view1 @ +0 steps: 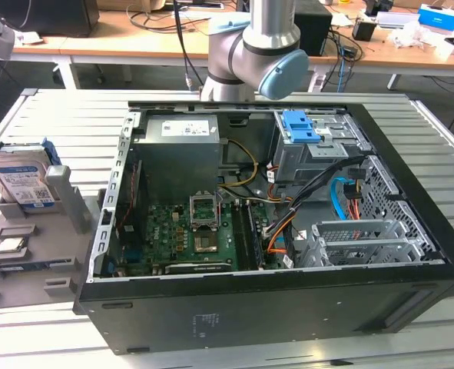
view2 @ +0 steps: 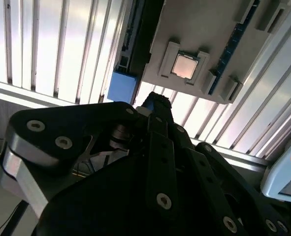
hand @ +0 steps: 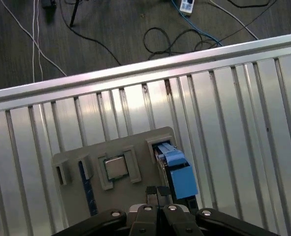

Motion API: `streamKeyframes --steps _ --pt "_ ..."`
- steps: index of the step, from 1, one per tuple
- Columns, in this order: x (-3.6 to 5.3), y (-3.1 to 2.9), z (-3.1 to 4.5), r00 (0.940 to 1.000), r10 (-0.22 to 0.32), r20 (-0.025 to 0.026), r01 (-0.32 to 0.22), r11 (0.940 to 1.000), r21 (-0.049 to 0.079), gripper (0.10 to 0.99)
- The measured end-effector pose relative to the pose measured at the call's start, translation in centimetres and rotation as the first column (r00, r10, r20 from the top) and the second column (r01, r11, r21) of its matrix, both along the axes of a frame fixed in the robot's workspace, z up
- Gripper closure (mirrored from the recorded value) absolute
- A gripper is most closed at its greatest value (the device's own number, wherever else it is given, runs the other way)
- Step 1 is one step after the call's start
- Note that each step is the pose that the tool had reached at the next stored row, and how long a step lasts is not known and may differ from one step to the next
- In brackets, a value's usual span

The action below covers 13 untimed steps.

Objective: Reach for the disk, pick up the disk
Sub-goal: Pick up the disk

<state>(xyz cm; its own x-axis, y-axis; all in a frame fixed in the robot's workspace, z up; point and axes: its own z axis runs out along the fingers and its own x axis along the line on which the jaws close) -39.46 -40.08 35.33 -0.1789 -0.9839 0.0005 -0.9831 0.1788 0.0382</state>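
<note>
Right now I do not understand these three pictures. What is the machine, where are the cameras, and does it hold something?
The exterior view shows a robot arm beyond an open computer case on a slatted metal table. At that view's left, a holder carries the disk, propped in a slot, and a square chip. Both wrist views come from cameras on the arm, looking past its gripper at that holder. The gripper, shut and empty, hangs above the holder, near the disk.

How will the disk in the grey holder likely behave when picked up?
Probably stiff: the disk looks a flat metal slab. Likely heavy for its size. Standing on edge in the grey holder, it might tip if nudged.
</note>
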Motion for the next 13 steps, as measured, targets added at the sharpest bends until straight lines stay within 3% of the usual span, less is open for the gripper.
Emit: streamKeyframes --steps 4,13 --pt "0.0 0.0 0.0 0.9992 0.039 0.0 -0.039 0.9992 0.0 0.98" --pt "0.0 0.0 0.0 0.9911 0.133 0.0 -0.133 0.9911 0.0 0.98"
